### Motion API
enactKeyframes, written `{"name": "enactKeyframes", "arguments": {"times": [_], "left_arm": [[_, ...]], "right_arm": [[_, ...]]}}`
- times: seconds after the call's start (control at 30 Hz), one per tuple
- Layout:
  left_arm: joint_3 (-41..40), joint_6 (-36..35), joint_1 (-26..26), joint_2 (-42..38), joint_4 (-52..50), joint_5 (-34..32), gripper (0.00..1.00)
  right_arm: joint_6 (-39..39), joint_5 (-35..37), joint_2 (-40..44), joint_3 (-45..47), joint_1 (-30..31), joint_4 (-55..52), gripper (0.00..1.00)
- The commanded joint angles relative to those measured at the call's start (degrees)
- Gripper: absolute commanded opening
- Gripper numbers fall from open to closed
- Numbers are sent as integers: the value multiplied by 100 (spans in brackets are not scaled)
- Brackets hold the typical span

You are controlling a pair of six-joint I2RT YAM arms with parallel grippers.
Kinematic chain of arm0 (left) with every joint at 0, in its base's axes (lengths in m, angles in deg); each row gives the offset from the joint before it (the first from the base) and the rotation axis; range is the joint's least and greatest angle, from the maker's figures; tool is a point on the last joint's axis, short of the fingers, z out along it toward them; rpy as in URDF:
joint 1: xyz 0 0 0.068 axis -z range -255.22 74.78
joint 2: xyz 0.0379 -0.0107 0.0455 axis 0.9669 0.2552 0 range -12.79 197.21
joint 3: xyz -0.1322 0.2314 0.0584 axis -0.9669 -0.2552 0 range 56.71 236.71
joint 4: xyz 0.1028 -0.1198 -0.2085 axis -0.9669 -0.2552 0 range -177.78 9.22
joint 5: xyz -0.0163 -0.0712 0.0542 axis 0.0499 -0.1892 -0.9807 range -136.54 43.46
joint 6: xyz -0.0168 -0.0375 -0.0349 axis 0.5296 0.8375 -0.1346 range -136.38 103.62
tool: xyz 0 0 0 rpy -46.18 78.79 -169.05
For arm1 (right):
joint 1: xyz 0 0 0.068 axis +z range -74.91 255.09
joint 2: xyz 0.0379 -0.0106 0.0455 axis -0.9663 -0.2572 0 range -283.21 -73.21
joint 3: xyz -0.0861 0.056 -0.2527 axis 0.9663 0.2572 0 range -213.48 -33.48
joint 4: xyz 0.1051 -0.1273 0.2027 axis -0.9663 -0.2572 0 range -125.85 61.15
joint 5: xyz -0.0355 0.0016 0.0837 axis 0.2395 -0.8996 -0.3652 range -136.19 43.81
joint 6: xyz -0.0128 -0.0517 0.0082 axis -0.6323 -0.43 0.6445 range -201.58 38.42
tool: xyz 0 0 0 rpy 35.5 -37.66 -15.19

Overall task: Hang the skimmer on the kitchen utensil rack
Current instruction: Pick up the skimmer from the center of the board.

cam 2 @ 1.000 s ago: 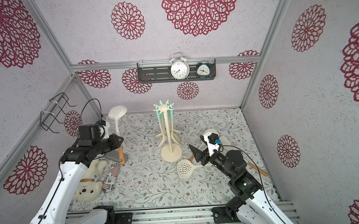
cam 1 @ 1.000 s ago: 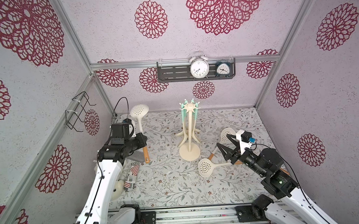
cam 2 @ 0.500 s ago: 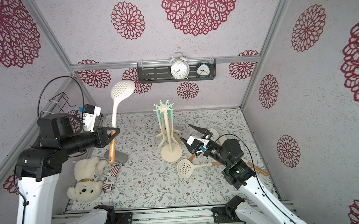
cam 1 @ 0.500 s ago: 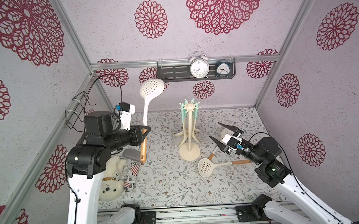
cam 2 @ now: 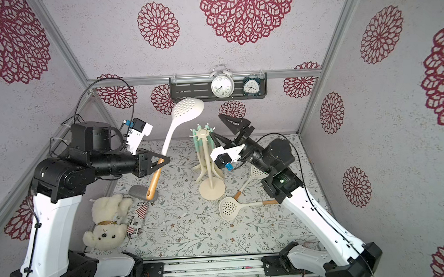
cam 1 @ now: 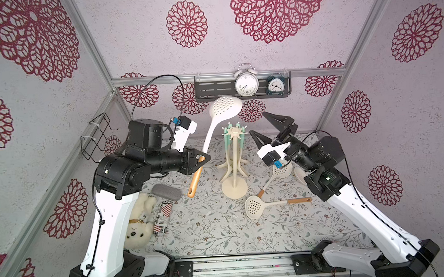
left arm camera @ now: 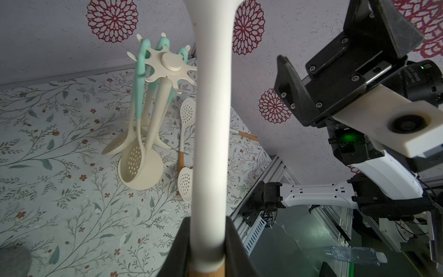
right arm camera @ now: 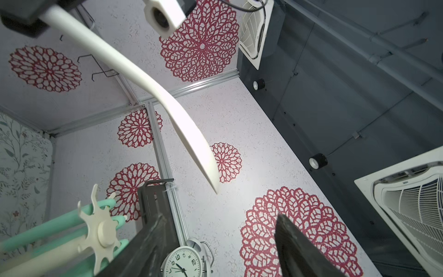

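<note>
Left gripper (cam 1: 203, 159): clamped on skimmer (cam 1: 210, 133) handle.
Right gripper (cam 1: 257, 122): jaws apart, just right of kitchen utensil rack (cam 1: 233, 158).

Pale, speckled wallpaper covered the back wall (cam 1: 211, 53) and both side walls, printed with dark red lace-like medallions (cam 1: 279, 8) of several sizes. Aluminium posts (cam 1: 90, 44) ran along the corners. On the back wall hung a dark grey slotted shelf (cam 1: 213, 88), seen in both top views, carrying a white twin-bell alarm clock (cam 1: 246, 85) and, just beside it, a smaller dark teal clock (cam 1: 275, 85). A black wire rack (cam 1: 97, 139) was fixed to the left-hand wall. The counter (cam 1: 220, 230) wore a cloth of pale leaf-and-flower sprigs. Beyond the enclosure, the right wrist view showed a dark ceiling (right arm camera: 347, 84) with two white grilled vents (right arm camera: 412, 206) — one near, one farther off. The light was even and soft.
</note>
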Motion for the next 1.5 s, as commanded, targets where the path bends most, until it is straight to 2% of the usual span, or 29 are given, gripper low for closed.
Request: {"name": "enactKeyframes", "arguments": {"times": [0.0, 0.27, 0.33, 0.4, 0.5, 0.63, 0.77, 0.9, 1.0, 1.07, 1.1, 1.13, 1.2, 1.27, 1.37, 1.47], "left_arm": [[219, -7, 184, 66, 20, 27, 0], [263, -55, 426, 205, -84, 59, 0], [271, -68, 486, 238, -98, 80, 0], [282, -86, 535, 272, -121, 105, 0], [325, -120, 604, 322, -195, 113, 0], [342, -145, 632, 339, -226, 99, 0], [350, -169, 632, 340, -244, 70, 0], [395, -204, 632, 276, -135, -9, 0], [526, -248, 635, 137, 222, 132, 0], [666, -249, 625, 32, 520, 205, 17], [740, -244, 632, -21, 689, 255, 35], [802, -232, 631, -82, 868, 285, 57], [782, -185, 632, -256, 1277, 225, 85], [669, -152, 628, -482, 1668, 47, 97], [234, -178, 625, -934, 2391, -305, 97], [-450, -212, 623, -1463, 3123, -601, 97]], "right_arm": [[-1047, 313, -204, -350, 112, -141, 76], [-1521, 591, -543, -594, 219, 284, 77], [-1671, 662, -621, -695, 238, 245, 85], [-1739, 695, -702, -825, 246, 170, 84], [-1794, 686, -801, -936, 272, 125, 70], [-1858, 677, -826, -916, 308, 56, 45], [-1922, 681, -782, -847, 316, 1, 26], [-1961, 719, -676, -773, 323, -15, 3], [-1985, 769, -569, -754, 324, -19, 0], [-1988, 854, -477, -769, 325, -32, 0], [-2003, 916, -419, -773, 325, -50, 0], [-2034, 994, -347, -771, 330, -74, 0], [-2036, 1218, -201, -756, 322, -244, 0], [-1927, 1517, -1, -665, 324, -485, 0], [-1223, 2090, 411, -384, 325, -873, 0], [28, 2593, 891, -155, 325, -1477, 0]]}}
